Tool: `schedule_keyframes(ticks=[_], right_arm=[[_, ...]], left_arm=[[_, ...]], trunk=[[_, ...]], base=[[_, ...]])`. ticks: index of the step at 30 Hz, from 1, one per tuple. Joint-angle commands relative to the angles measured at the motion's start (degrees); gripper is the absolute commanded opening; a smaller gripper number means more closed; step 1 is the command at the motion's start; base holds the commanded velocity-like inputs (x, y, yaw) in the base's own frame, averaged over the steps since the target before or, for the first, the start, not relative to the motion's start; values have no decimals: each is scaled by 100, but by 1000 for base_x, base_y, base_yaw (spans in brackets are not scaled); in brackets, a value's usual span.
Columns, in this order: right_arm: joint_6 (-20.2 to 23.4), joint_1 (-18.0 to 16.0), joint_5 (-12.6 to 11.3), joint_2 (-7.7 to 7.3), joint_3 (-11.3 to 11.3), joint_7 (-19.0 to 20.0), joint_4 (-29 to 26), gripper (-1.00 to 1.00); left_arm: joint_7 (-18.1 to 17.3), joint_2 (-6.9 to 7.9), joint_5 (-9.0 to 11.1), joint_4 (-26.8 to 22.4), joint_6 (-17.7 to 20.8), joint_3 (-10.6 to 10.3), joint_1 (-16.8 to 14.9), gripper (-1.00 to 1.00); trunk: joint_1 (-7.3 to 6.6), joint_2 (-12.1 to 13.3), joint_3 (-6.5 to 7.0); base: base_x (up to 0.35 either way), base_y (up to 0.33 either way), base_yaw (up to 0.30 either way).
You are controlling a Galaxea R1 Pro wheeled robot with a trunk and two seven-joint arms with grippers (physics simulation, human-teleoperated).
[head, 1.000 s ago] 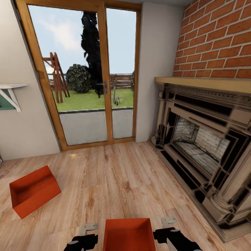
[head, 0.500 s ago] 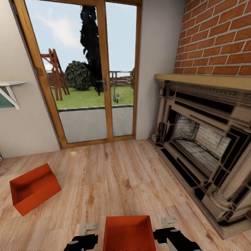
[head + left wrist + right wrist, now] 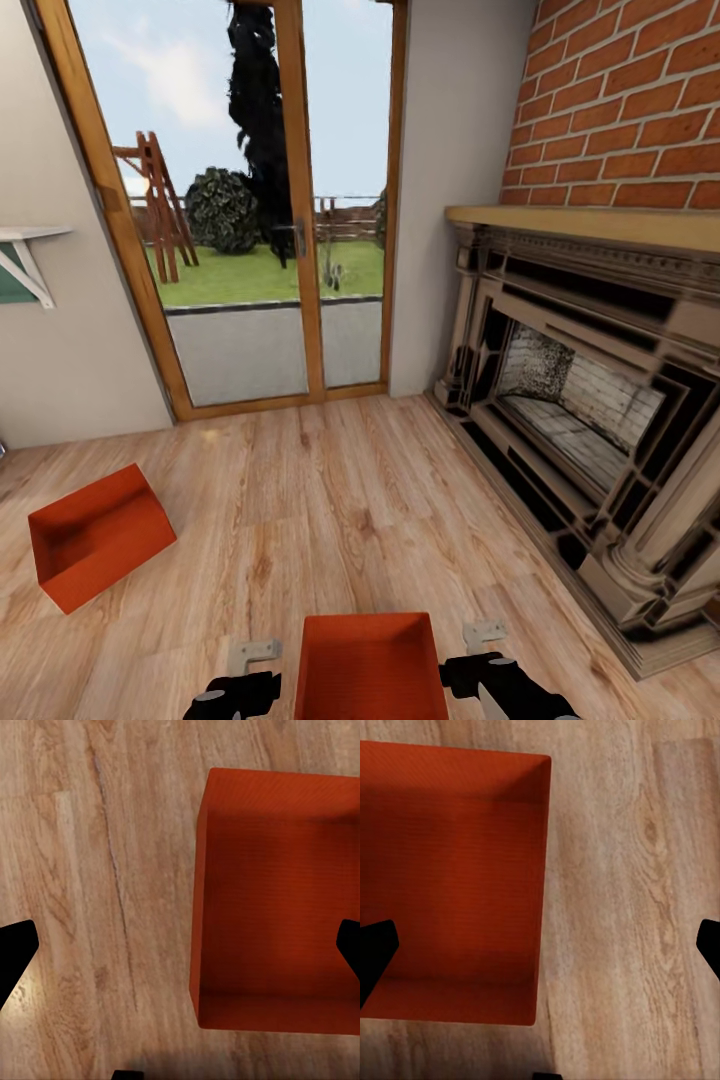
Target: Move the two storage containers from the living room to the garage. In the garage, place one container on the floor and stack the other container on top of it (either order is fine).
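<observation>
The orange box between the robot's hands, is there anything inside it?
No. The near storage container looks empty: only its bare orange bottom and walls show. It sits on the wood-plank floor; the floor beneath it is covered.

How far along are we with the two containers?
Nothing delivered yet: both storage containers sit on the living room's wood floor. The near container lies between the open left gripper and right gripper, ungrasped. The far container waits untouched. Both garage trips remain.

The head camera looks forward and down over the near container point(image 3: 368, 667) toward the glass doors point(image 3: 250, 210). Both wrist cameras look straight down, close above that container point(image 3: 274, 900) point(image 3: 450, 881) and the wood floor point(image 3: 97, 885).
</observation>
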Motion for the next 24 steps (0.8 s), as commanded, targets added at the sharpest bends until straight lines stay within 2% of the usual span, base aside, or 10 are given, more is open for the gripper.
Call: schedule_keyframes(ticks=[1,10,24], right_arm=[[42,-1,14,-2,44,-17,-13,100],[35,-1,14,-2,44,-20,-13,100],[33,-1,14,-2,44,-18,-13,100]], left_arm=[[6,-5,6,-11,32,19,-1,100],[6,-5,6,-19,32,19,-1,100],[6,-5,6,-22,32,19,-1,100]], trunk=[[0,-3,-7],[0,-3,-9],[307,-565,-260]], base=[[0,0,0],[0,0,0],[0,0,0]])
